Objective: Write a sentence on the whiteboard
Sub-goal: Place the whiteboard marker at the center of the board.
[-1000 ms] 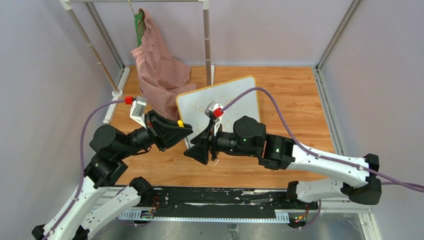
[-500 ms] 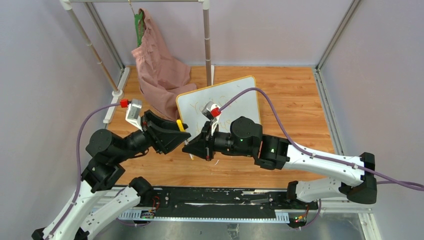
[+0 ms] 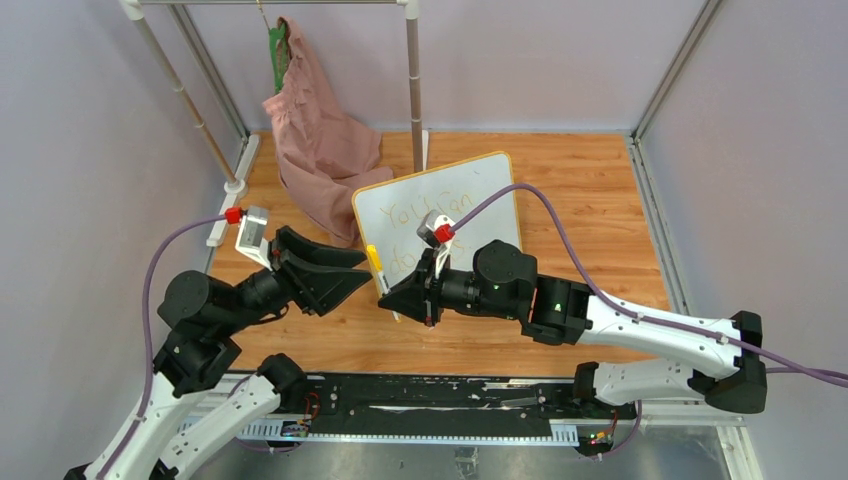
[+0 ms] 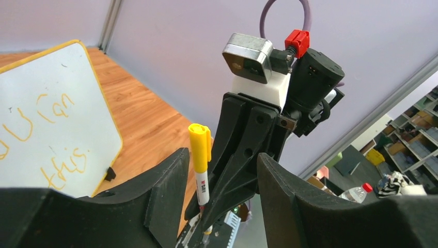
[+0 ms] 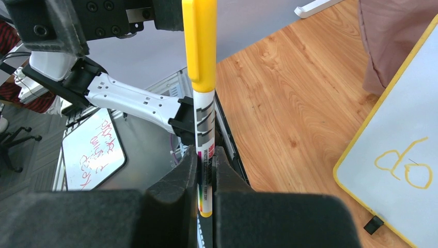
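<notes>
The whiteboard (image 3: pixel 480 195) stands tilted on the wooden floor, yellow-framed, with the sentence (image 3: pixel 418 212) in orange-yellow handwriting on it. In front of it, my right gripper (image 3: pixel 392 298) is shut on the lower barrel of a white marker (image 3: pixel 378 268) with a yellow cap, which points up. In the right wrist view the marker (image 5: pixel 201 77) rises from between the pressed fingers of the right gripper (image 5: pixel 205 160). My left gripper (image 3: pixel 366 268) is open just left of the marker, with its fingers apart on either side of the marker's cap (image 4: pixel 199 147) and not touching it.
A pink cloth (image 3: pixel 320 140) hangs from a white rack left of the board, and a rack pole (image 3: pixel 414 80) stands just behind it. A black rail (image 3: pixel 430 400) runs along the near edge. Grey walls close in both sides.
The left gripper let go of the marker and pulled back to the left. The right gripper closed on the marker's barrel and now carries it alone.
</notes>
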You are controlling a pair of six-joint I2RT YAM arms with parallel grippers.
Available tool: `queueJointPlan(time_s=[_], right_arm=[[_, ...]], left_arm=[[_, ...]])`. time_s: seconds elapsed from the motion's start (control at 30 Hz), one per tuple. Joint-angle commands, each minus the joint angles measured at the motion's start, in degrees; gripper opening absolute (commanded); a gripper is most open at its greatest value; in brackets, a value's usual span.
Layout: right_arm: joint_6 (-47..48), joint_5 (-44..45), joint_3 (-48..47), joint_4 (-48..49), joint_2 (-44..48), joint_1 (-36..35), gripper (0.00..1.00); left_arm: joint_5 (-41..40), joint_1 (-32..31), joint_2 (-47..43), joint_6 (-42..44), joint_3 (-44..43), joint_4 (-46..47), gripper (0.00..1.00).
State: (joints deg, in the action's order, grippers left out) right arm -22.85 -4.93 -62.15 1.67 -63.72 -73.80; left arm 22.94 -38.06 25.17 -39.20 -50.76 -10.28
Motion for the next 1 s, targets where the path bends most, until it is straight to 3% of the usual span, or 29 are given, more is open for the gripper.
queueJointPlan(time_s=[0.0,0.17,0.37,0.8,0.97], right_arm=[[2.09,-0.89,0.34,0.01,1.21,0.68,0.0],[2.56,-1.73,0.41,0.17,1.48,0.59,0.0],[2.88,-2.73,0.36,0.03,1.32,0.51,0.0],[3.03,-1.4,-0.1,-0.55,1.5,0.48,0.0],[3.16,-0.79,-0.71,-0.27,1.32,0.43,0.0]], left_arm=[[-0.3,-0.17,1.18,-1.03,0.43,1.72,0.56],[-0.5,-0.17,3.5,-0.5,-0.25,-0.48,0.6],[-1.31,-0.17,4.01,-0.71,-0.04,-0.15,0.57],[-0.63,-0.17,3.75,-1.08,1.1,0.04,0.0],[2.03,-0.17,3.44,-2.24,2.77,1.77,0.0]])
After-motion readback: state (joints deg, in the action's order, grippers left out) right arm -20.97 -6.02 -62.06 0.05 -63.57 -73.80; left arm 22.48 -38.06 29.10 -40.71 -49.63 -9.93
